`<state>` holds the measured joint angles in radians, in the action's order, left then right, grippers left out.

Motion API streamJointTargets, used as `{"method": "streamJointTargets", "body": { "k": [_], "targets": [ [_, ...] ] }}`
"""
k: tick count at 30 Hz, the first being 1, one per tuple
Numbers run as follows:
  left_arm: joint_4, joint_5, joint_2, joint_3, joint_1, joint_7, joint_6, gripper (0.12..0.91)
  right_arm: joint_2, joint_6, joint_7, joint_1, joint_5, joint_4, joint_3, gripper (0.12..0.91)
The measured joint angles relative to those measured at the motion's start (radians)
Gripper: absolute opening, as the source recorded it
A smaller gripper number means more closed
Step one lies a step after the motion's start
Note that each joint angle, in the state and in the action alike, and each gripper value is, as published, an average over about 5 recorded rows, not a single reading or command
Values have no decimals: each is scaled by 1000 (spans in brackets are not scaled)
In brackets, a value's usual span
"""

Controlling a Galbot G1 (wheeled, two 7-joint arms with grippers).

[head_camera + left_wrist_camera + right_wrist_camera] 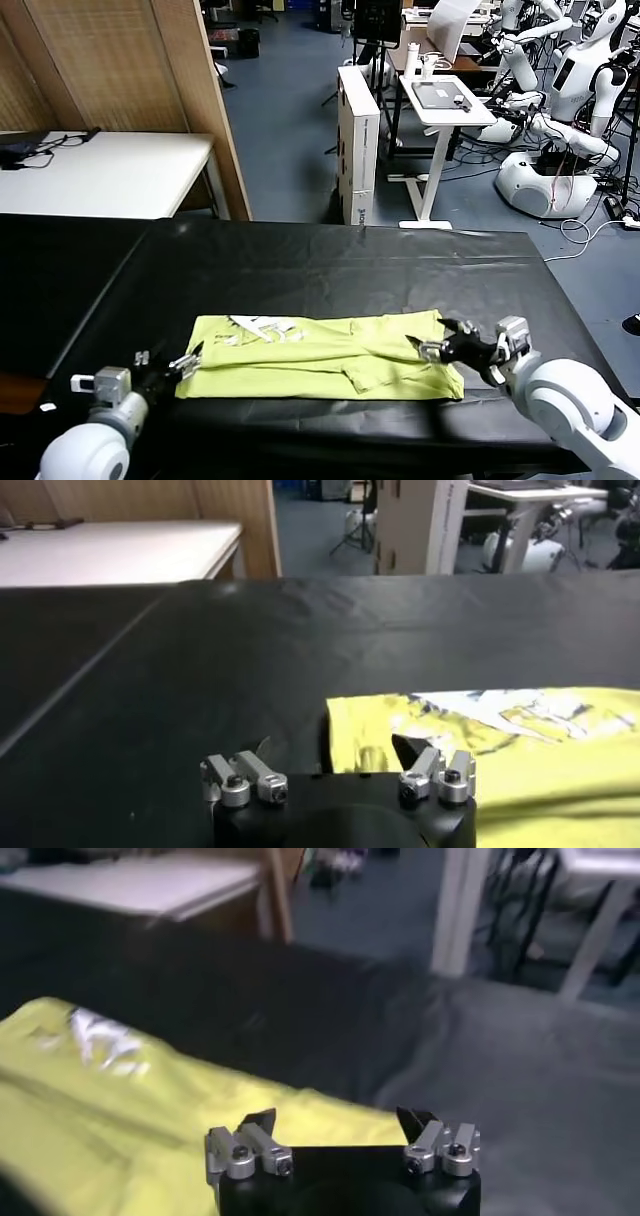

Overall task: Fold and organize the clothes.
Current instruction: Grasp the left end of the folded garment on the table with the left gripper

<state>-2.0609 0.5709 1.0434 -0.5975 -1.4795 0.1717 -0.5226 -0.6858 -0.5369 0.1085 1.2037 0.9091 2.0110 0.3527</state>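
The lime yellow-green T-shirt (320, 355) lies folded into a long flat band on the black table (320, 265), with white print showing near its upper left. My left gripper (187, 360) is open at the shirt's left end; in the left wrist view (335, 750) its jaws straddle the shirt's (520, 750) edge, one fingertip (408, 748) over the fabric. My right gripper (425, 348) is open at the shirt's right end; in the right wrist view (337, 1120) it hovers over the yellow fabric (130, 1098), holding nothing.
A white table (100, 170) and a wooden panel (190, 90) stand at the back left. A tall cardboard box, a small stand desk (445, 100) and other white robots (560, 110) stand behind the table.
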Motion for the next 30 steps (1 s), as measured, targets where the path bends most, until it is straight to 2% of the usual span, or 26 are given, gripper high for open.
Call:
{"method": "streamJointTargets", "body": {
  "k": [13,24,30],
  "targets": [
    [118,-27,42,75,116,-4,6,907,-111,0,15,-44,-10,-126,-15,907],
    [181,-8,42,89,175,-5,9,907,-159,1,19,-74,-29,-192,-25,907],
    [165,51,39,84,180,-1,8,907,-175,2,19,-85,-34,-211,-30,907]
  ]
}}
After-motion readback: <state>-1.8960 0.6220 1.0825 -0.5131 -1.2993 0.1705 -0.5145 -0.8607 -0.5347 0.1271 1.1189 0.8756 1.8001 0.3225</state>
